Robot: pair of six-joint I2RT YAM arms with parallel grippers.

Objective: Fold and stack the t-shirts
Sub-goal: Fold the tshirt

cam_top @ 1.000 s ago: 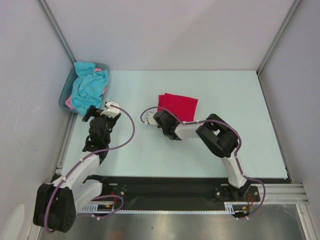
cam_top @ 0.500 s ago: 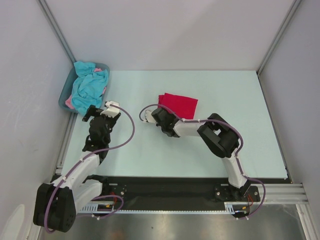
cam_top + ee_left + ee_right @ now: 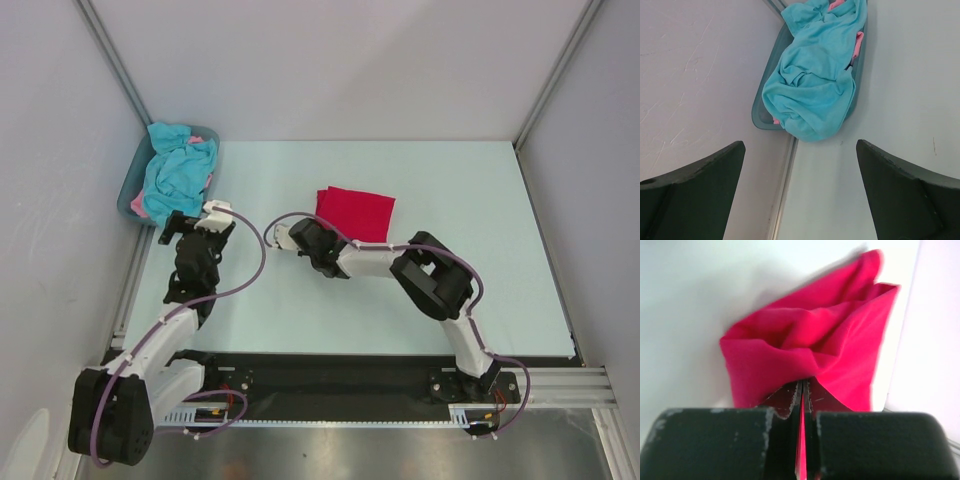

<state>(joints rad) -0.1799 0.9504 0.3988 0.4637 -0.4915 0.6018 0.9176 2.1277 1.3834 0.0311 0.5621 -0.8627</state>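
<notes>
Right gripper (image 3: 801, 390): jaws clamped on an edge of the red t-shirt (image 3: 357, 211), with a sliver of cloth between them.
Red t-shirt: folded on the table (image 3: 470, 200), near its centre and bunched at the gripped edge.
Left gripper (image 3: 800, 145): jaws wide apart, holding nothing, facing 11 o'clock.
Turquoise t-shirt (image 3: 812, 90): crumpled in the tub (image 3: 757, 107), spilling over its near rim.
Pink t-shirt (image 3: 858, 40): peeks out beneath the turquoise.
Tub: at the table's 10 o'clock corner.
</notes>
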